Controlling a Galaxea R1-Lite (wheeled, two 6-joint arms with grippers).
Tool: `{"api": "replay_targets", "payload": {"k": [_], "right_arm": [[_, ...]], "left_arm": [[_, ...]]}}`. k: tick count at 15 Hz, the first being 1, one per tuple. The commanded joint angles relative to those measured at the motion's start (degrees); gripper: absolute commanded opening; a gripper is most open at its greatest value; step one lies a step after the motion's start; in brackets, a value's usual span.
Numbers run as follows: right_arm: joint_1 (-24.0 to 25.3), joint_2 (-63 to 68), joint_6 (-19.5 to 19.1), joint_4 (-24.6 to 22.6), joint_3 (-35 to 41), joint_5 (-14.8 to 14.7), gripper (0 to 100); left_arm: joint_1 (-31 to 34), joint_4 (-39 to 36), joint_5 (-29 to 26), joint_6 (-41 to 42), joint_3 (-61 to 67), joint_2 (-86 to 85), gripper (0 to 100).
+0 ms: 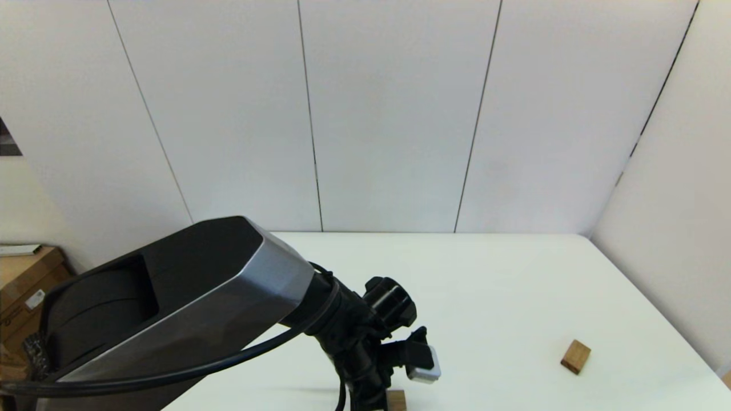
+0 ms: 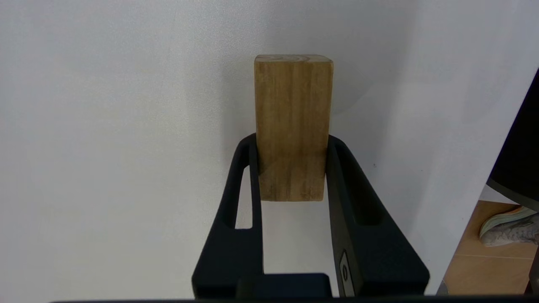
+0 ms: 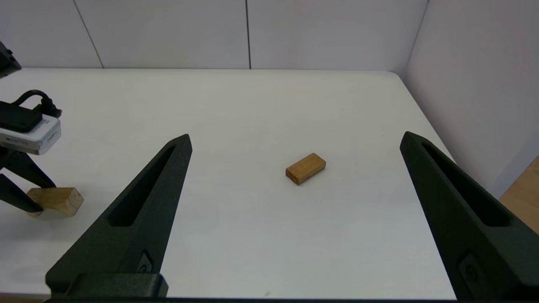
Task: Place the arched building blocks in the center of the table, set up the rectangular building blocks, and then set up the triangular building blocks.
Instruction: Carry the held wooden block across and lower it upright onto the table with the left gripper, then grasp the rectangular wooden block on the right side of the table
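Note:
My left gripper (image 2: pixel 290 141) is shut on a light-brown oblong wooden block (image 2: pixel 292 105), which I take for the arched block; its cut-out does not show clearly. The block lies low over the white table (image 1: pixel 514 285) near the front edge, where the head view catches only a corner of the arched block (image 1: pixel 396 400) beside the left gripper (image 1: pixel 377 402). The rectangular block (image 1: pixel 575 356) lies flat at the right of the table. In front of the rectangular block (image 3: pixel 305 168), my right gripper (image 3: pixel 294 139) hovers wide open and empty. The triangular block is out of view.
The left arm's large housing (image 1: pixel 171 308) fills the lower left of the head view. Cardboard boxes (image 1: pixel 23 285) stand off the table's left. White wall panels close the back and right. A wooden floor with a shoe (image 2: pixel 509 225) shows past the table edge.

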Motion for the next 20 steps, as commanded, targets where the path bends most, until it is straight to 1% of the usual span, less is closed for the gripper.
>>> {"api": "replay_targets", "payload": {"k": [1, 5, 6, 12, 14, 16, 17, 20], "right_arm": [[0.02, 0.07, -0.01, 0.03, 0.00, 0.10, 100], [0.02, 0.07, -0.01, 0.03, 0.00, 0.01, 100], [0.02, 0.07, -0.01, 0.03, 0.00, 0.01, 100], [0.02, 0.07, -0.01, 0.03, 0.00, 0.01, 100], [0.02, 0.07, -0.01, 0.03, 0.00, 0.01, 100], [0.02, 0.07, -0.01, 0.03, 0.00, 0.01, 100], [0.02, 0.07, -0.01, 0.03, 0.00, 0.10, 100], [0.02, 0.07, -0.01, 0.03, -0.08, 0.01, 100]], "left_arm": [[-0.01, -0.18, -0.05, 0.04, -0.31, 0.05, 0], [-0.01, 0.00, -0.14, 0.04, -0.04, 0.13, 0], [-0.01, 0.08, -0.14, 0.22, 0.05, -0.04, 100], [-0.01, -0.27, -0.22, -0.05, -0.66, -0.13, 100], [0.17, -0.35, -0.31, -0.31, -1.62, -2.68, 100], [0.96, 0.52, -0.40, -0.49, -1.10, -9.45, 100], [1.66, 2.19, -0.31, -1.80, -0.66, -15.07, 100], [3.95, 10.28, 0.22, -6.73, 0.84, -33.18, 100]]}}
